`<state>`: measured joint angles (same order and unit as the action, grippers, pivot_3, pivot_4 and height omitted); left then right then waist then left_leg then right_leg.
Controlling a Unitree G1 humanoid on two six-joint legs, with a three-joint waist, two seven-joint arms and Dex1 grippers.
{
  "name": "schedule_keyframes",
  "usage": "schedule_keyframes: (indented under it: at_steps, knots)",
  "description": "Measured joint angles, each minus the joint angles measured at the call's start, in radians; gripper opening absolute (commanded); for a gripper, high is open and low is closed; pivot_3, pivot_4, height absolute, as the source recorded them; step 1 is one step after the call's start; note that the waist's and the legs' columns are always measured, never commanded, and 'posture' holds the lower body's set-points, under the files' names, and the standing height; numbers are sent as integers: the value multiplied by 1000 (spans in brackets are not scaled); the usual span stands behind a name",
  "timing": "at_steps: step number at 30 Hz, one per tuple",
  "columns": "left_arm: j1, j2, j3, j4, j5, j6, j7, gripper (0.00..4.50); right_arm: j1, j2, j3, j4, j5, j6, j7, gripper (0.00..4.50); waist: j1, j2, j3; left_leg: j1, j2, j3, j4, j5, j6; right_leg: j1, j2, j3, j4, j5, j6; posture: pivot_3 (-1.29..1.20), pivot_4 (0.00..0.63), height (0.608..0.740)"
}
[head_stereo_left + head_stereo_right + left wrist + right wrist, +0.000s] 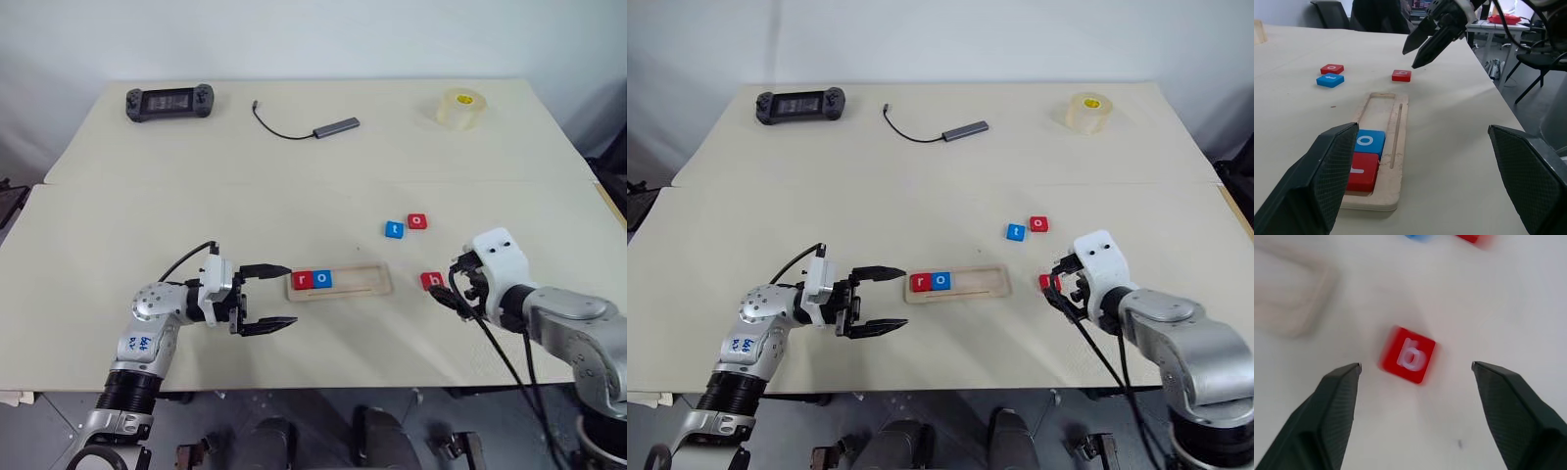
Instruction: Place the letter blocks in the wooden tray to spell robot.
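Red b block (pixel 1407 355) lies seemingly untouched between right fingers (pixel 1337 396)

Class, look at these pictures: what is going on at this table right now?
A humanoid robot is spelling "robot" with letter tiles. The wooden tray already holds the red r and blue o. The right pincer is open over the red b, which lies on the table beside the tray. The blue t and red o wait farther back. The left pincer is open, empty, at the tray's end.

Wooden tray (pixel 377 285) holding red r (pixel 301 281), blue o (pixel 322 279), others loose nearby
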<state>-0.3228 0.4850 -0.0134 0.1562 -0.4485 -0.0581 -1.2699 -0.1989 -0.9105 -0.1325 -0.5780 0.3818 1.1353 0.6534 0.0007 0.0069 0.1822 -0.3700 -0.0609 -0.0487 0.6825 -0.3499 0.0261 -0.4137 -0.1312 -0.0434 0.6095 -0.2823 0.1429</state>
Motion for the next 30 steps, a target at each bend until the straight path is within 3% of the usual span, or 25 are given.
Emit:
schedule_keyframes:
  at_steps: [3, 8, 14, 19, 22, 27, 30]
  knots:
    - [18, 4, 9, -17, 1, 0, 15, 4500, 0, -89, 36, 183, -48, -337, 203, 3782, -4, -1, 0, 2, 1, 2, 0, 0, 1, 2, 0, 1, -2, 1, 2, 0, 150, 740]
    - [63, 10, 17, -90, 0, 10, 45, 4500, -135, -92, 195, 566, -151, -808, 476, 3782, -6, -1, 1, 2, 2, 3, 1, 0, 0, 1, 0, 2, -2, 1, 2, 0, 150, 740]
    - [115, 26, 34, -159, -1, 36, 87, 4500, -373, 12, 290, 965, -228, -1074, 651, 3782, -5, -1, 1, 1, 2, 1, 1, 1, -1, 1, 0, 1, -3, 1, 2, 0, 150, 740]
    - [146, 41, 43, -189, -1, 47, 108, 4500, -473, 64, 323, 1124, -258, -1135, 725, 3782, -1, -1, 1, 0, 2, 0, 1, 1, -1, 1, -1, -1, -4, 1, 2, 0, 150, 740]
    - [157, 43, 48, -200, -1, 51, 123, 4500, -496, 70, 327, 1164, -269, -1141, 763, 3194, -1, -1, 1, 0, 2, -1, 2, 0, -1, 2, -1, -1, -4, 1, 2, 0, 150, 740]
    - [173, 47, 55, -226, -1, 51, 144, 4500, -519, 70, 339, 1175, -291, -1136, 816, 1570, -2, 0, 0, 1, 2, -1, 2, 0, -1, 2, -1, -1, -4, 1, 1, 0, 150, 740]
    - [177, 47, 55, -225, -1, 51, 150, 4500, -526, 71, 342, 1176, -302, -1145, 826, 1474, -2, 0, 1, 1, 2, -1, 2, 0, -1, 2, -1, -1, -4, 1, 2, 0, 150, 740]
